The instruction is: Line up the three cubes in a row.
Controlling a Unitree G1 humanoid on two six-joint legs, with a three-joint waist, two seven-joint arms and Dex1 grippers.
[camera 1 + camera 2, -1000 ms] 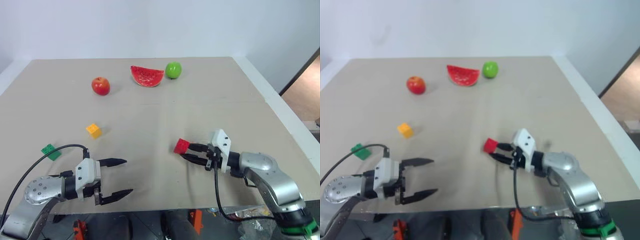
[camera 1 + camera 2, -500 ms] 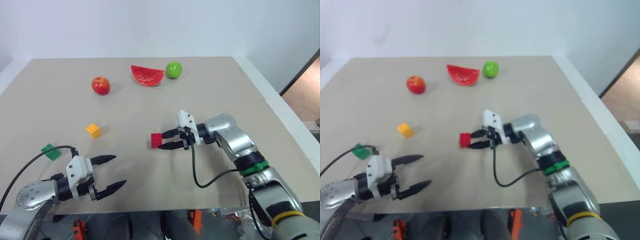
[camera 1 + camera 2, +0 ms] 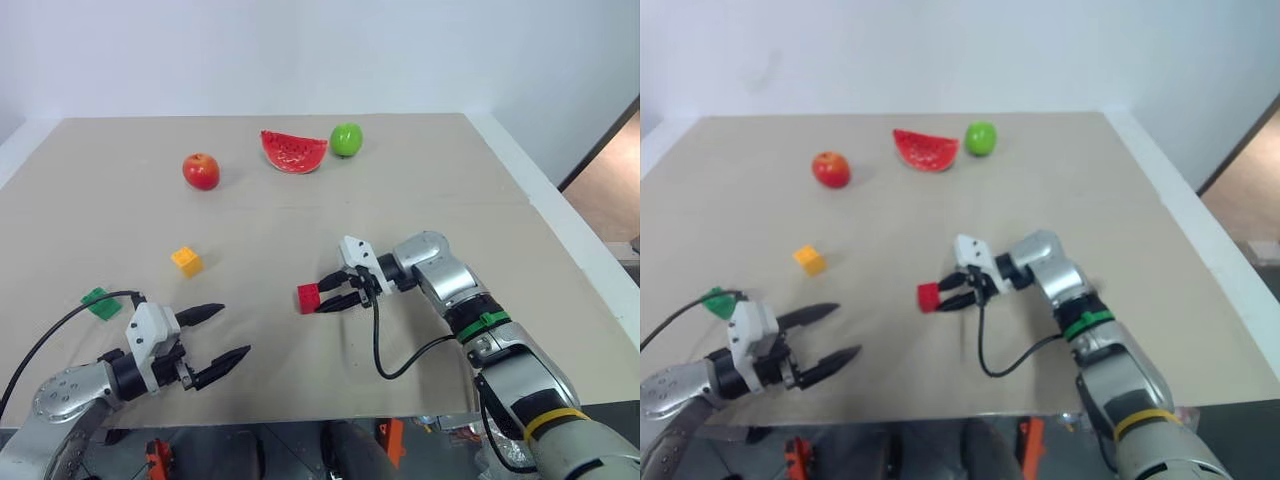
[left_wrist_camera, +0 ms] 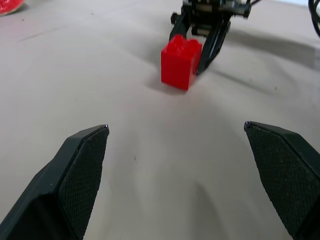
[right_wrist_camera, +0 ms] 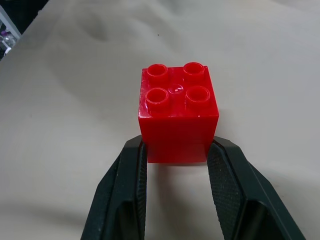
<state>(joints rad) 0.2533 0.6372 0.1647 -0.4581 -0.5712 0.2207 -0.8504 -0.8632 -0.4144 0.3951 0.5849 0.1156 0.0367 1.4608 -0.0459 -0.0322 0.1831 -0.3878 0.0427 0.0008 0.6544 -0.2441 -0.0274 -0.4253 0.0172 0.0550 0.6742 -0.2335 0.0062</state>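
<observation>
— Head view, from our left: the green cube (image 3: 100, 302) lies near the table's left edge, just beyond our left claw (image 3: 215, 333). That claw hangs low over the table (image 3: 430, 210) with its fingers spread wide and nothing between them.

— And the yellow cube (image 3: 186, 261)?

— Farther back and a little to the right of the green one, well apart from it. Then, near the middle, the red cube (image 3: 308, 298) sits pinched in our right claw (image 3: 330, 297), fingers closed on its lower sides. The right wrist view shows the studs facing up and the cube square between the pads.

— Is it on the table or just above it?

— We cannot tell; it looks very low, perhaps touching.

— So how do we do this step well?

— We judge we are placing red. We should choose a line through green and yellow, or bring all three onto one, keep the studs up, set it flat, then open slowly so it does not twist.

— Anything in the way?

— The red apple (image 3: 201, 171), watermelon slice (image 3: 294, 152) and green apple (image 3: 347, 139) sit far back, well clear. Our left claw lies between red and green, so we should mind a clash.
</observation>
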